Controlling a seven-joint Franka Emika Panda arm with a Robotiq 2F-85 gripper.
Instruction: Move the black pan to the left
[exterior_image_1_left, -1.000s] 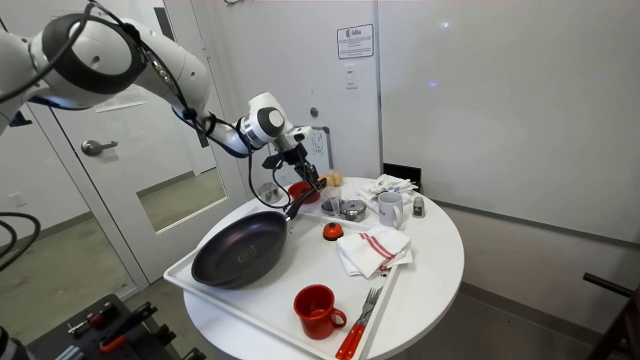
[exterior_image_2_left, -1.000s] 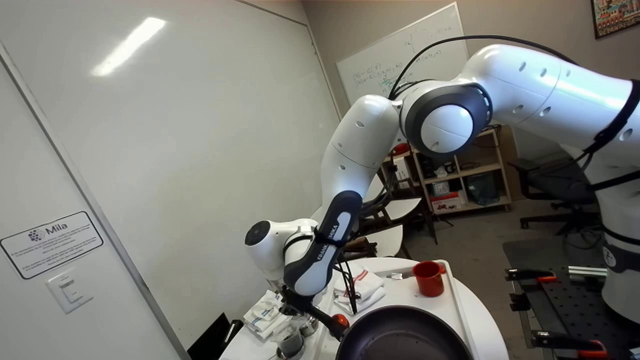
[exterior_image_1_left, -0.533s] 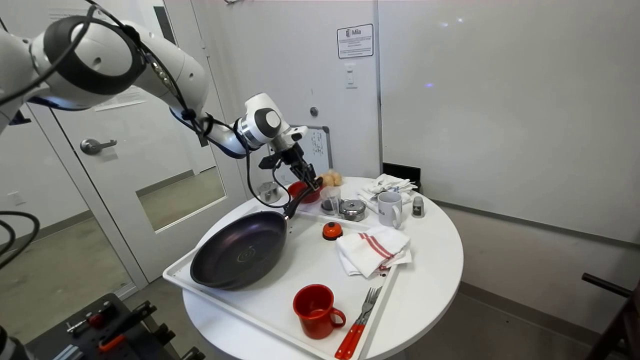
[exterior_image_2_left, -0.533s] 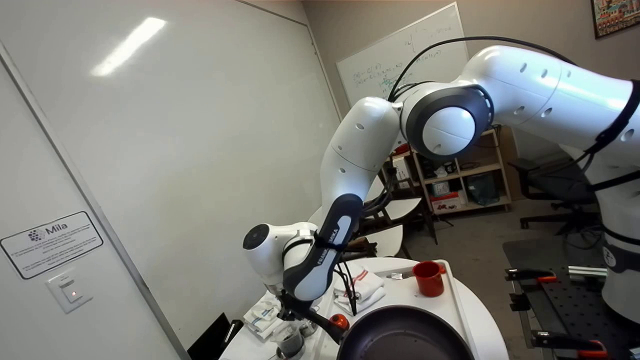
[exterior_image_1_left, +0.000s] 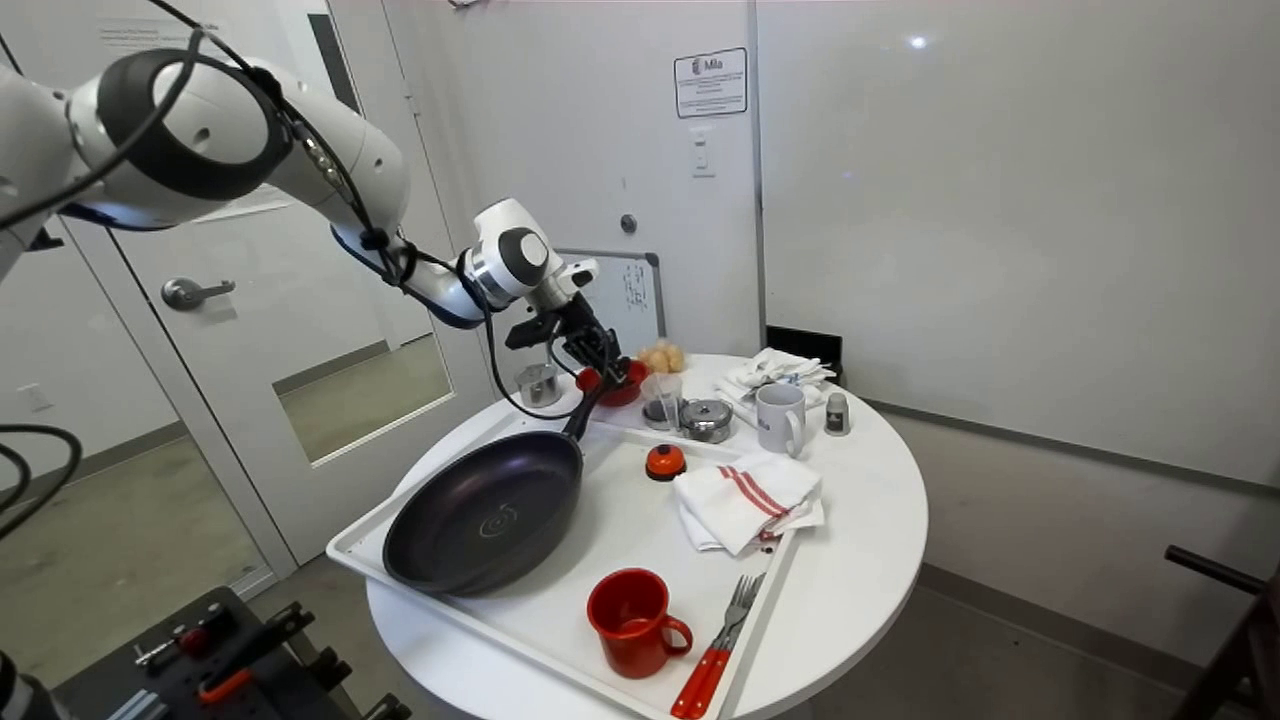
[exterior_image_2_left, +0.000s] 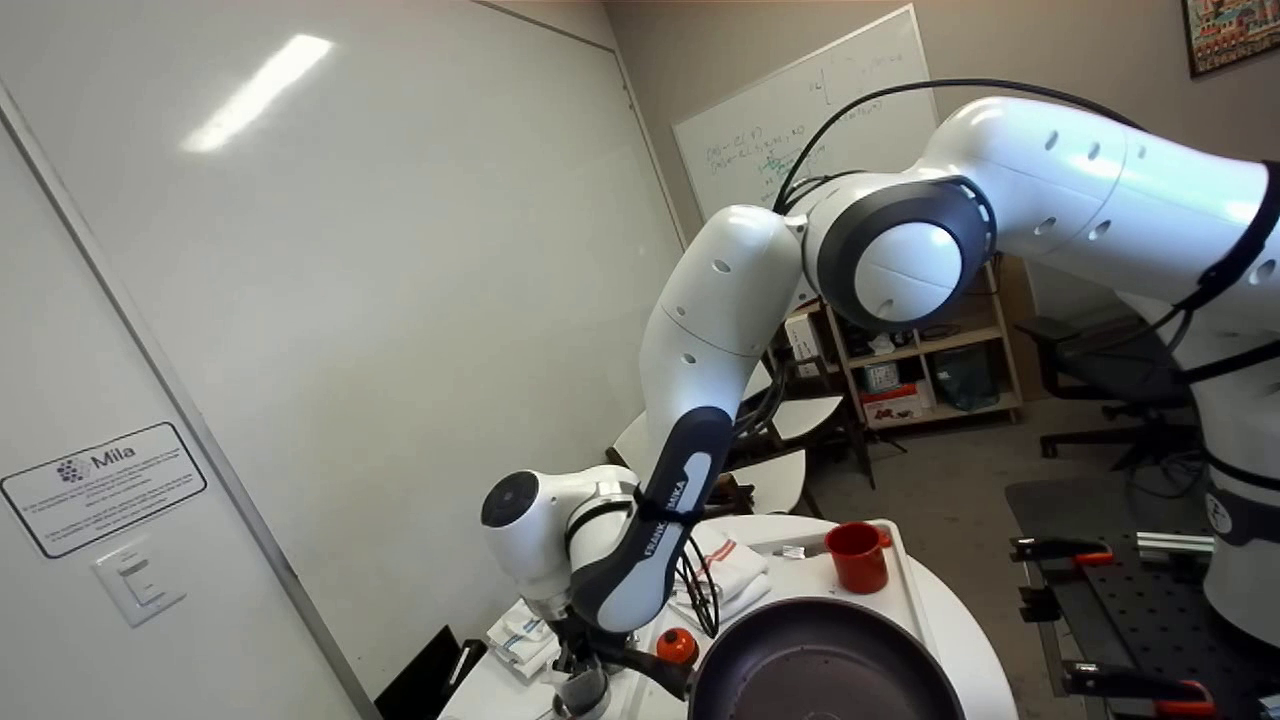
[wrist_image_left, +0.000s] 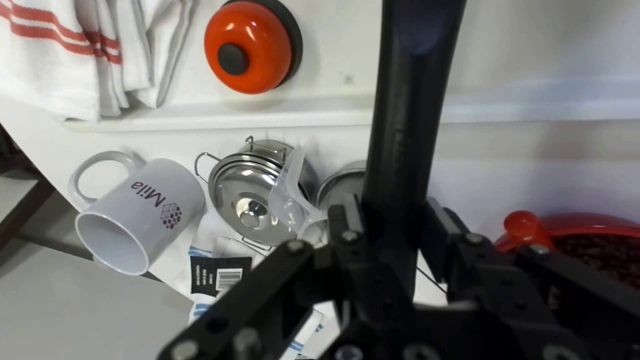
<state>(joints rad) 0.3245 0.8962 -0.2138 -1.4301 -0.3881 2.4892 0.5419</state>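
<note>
The gripper (wrist_image_left: 392, 218) clenches the handle (wrist_image_left: 411, 125) of the black frying pan (exterior_image_1_left: 480, 530), one finger pressed to either side of it. In an exterior view the pan is over the left part of the white tray (exterior_image_1_left: 550, 612), its handle pointing to the far side (whether its base touches the tray, I cannot tell). Right of the pan sits an orange dome with a black knob (exterior_image_1_left: 664, 460); farther right, a folded white towel with red stripes (exterior_image_1_left: 740, 505) covers the tray's far right corner. On the near side stands an upright red mug (exterior_image_1_left: 632, 640), with red-handled cutlery (exterior_image_1_left: 692, 685) just to its right. Past the tray's far rim, on the round white table (exterior_image_1_left: 880, 520), a small lidded steel pot (exterior_image_1_left: 707, 421) is left of a Mila mug (wrist_image_left: 155, 205), and a small shaker (exterior_image_1_left: 837, 415) is right of that mug. A red bowl (exterior_image_1_left: 630, 393) is partly hidden behind the gripper.
</note>
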